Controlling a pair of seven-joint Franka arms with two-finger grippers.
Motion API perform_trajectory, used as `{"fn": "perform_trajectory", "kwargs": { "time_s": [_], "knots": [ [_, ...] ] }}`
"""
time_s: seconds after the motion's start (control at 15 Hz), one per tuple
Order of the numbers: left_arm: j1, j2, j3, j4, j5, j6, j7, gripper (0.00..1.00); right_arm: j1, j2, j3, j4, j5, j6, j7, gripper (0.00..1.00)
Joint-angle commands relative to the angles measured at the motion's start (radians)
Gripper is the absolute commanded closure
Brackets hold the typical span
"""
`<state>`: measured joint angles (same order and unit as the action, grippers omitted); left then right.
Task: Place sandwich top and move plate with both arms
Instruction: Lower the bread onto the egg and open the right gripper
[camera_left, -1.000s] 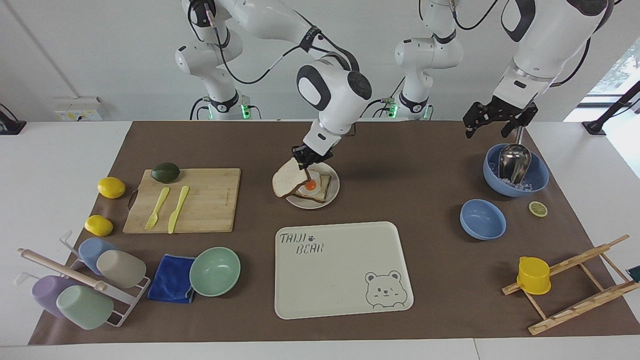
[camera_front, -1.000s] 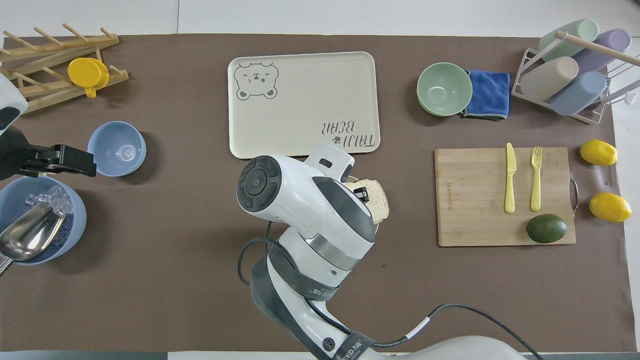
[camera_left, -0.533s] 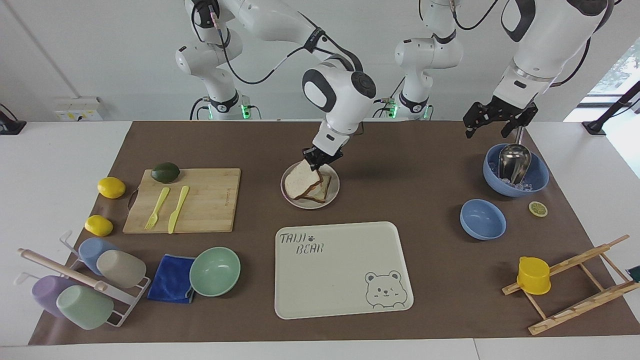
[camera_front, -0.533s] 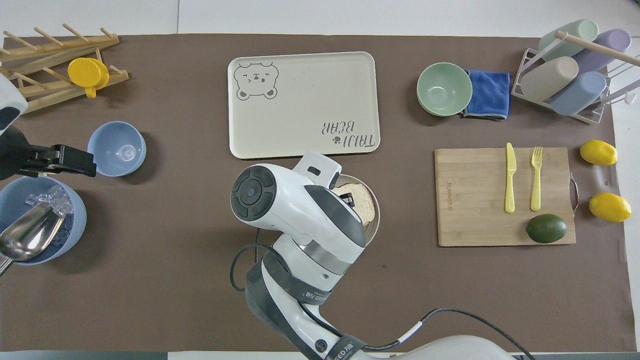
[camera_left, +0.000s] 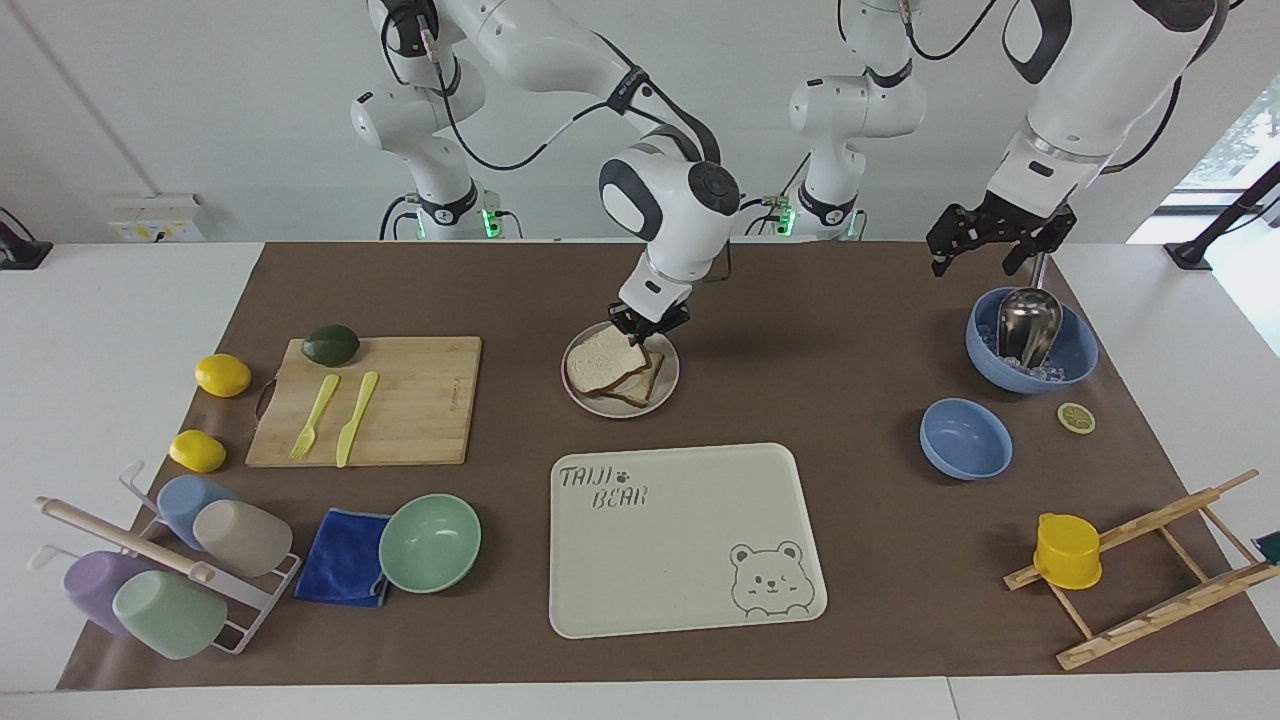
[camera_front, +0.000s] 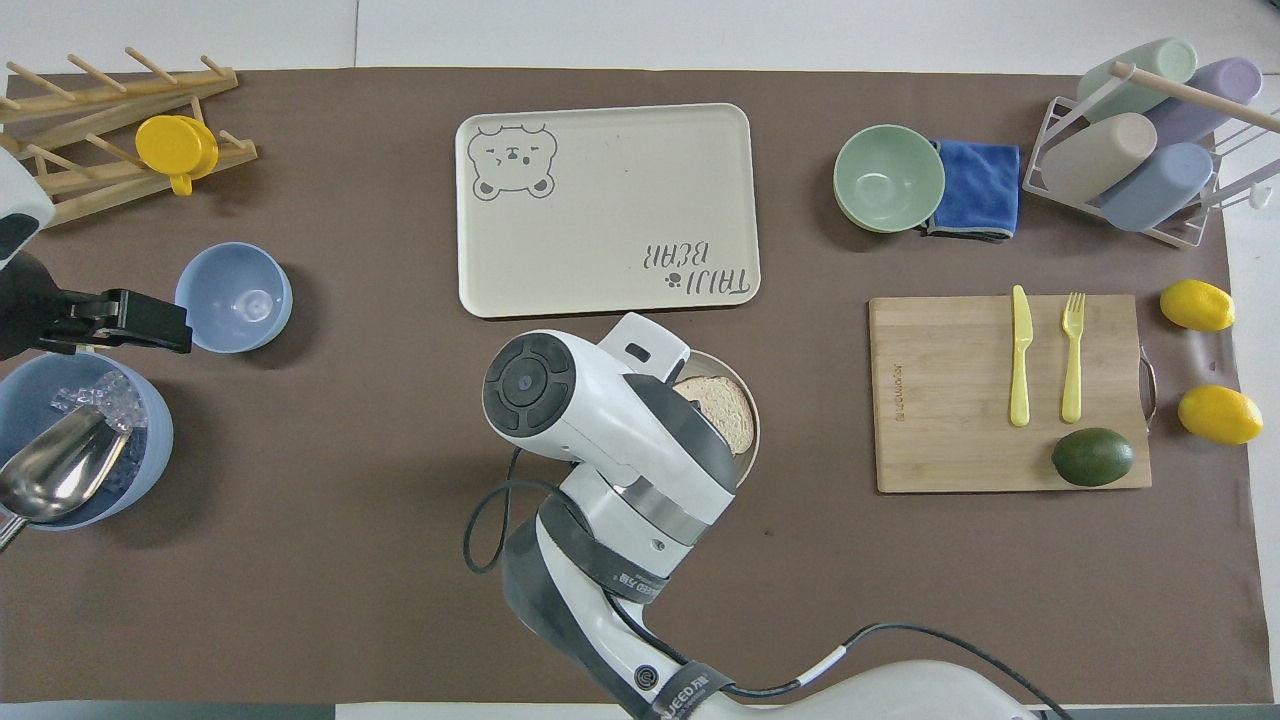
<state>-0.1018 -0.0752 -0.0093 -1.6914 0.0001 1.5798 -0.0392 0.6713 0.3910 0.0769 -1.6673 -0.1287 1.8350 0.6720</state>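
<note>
The sandwich top (camera_left: 598, 361) lies almost flat on the lower bread slice on the plate (camera_left: 668, 385), at mid-table nearer the robots than the tray. It covers the egg. My right gripper (camera_left: 642, 335) is down at the corner of the sandwich top nearest the robots, shut on it. In the overhead view the right arm's wrist hides this gripper and part of the plate (camera_front: 752, 440); the sandwich top (camera_front: 725, 408) shows beside the wrist. My left gripper (camera_left: 975, 262) waits open and empty in the air over the rim of the blue ice bowl (camera_left: 1075, 352).
A cream bear tray (camera_left: 690, 540) lies just farther from the robots than the plate. A wooden cutting board (camera_left: 400, 400) with a fork, a knife and an avocado lies toward the right arm's end. A small blue bowl (camera_left: 965, 438) sits near the ice bowl.
My right gripper has swung the sandwich top from hanging tilted beside the plate over onto it and lowered it onto the egg slice. The left arm has not moved.
</note>
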Motion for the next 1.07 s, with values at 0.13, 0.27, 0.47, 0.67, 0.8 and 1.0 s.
{"fn": "perform_trajectory", "kwargs": {
  "time_s": [0.13, 0.27, 0.47, 0.67, 0.8, 1.0],
  "knots": [
    [0.011, -0.017, -0.006, -0.017, -0.012, 0.003, -0.004, 0.00, -0.013, -0.031, 0.009, -0.063, 0.075, 0.087, 0.040, 0.79],
    [0.010, -0.018, -0.006, -0.021, -0.012, 0.006, -0.004, 0.00, -0.016, -0.027, 0.009, -0.046, 0.080, 0.095, 0.041, 0.55],
    [0.010, -0.018, -0.006, -0.021, -0.012, 0.005, -0.004, 0.00, -0.051, -0.029, 0.007, -0.020, 0.116, 0.128, 0.038, 0.15],
    [0.010, -0.018, -0.006, -0.021, -0.012, 0.008, -0.004, 0.00, -0.158, -0.081, 0.009, 0.014, 0.119, 0.093, 0.023, 0.00],
    [0.010, -0.018, -0.008, -0.021, -0.012, 0.009, -0.004, 0.00, -0.255, -0.142, 0.009, 0.015, 0.151, 0.018, -0.044, 0.00],
    [0.002, -0.020, -0.009, -0.034, -0.014, 0.028, -0.001, 0.00, -0.401, -0.221, 0.006, 0.026, 0.196, -0.121, -0.112, 0.00]
  ]
}}
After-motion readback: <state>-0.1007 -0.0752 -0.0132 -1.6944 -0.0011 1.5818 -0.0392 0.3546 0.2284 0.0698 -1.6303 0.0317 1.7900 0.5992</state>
